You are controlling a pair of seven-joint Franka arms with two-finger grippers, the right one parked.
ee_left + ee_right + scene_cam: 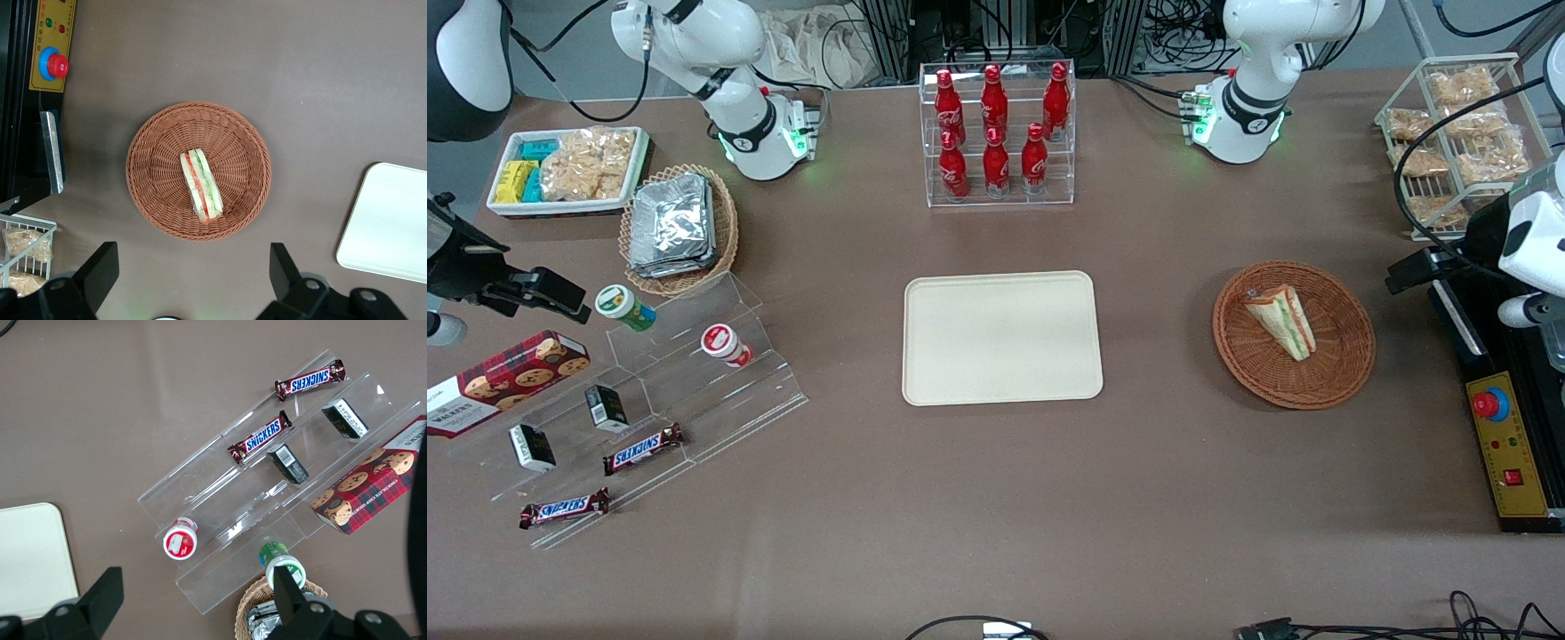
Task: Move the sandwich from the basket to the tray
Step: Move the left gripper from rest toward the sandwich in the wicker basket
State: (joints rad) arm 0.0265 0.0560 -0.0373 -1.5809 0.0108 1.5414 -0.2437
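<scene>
Wicker basket holds sandwich beneath open end effector.

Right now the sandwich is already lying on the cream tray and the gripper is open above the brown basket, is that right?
Not quite. The sandwich lies in the brown basket, not on the cream tray, which holds nothing. The left wrist view shows this, with the gripper open above the basket as you said.

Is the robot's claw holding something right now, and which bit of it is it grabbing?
Nothing is held. The gripper hangs open above the basket; the sandwich lies in it, untouched.
</scene>
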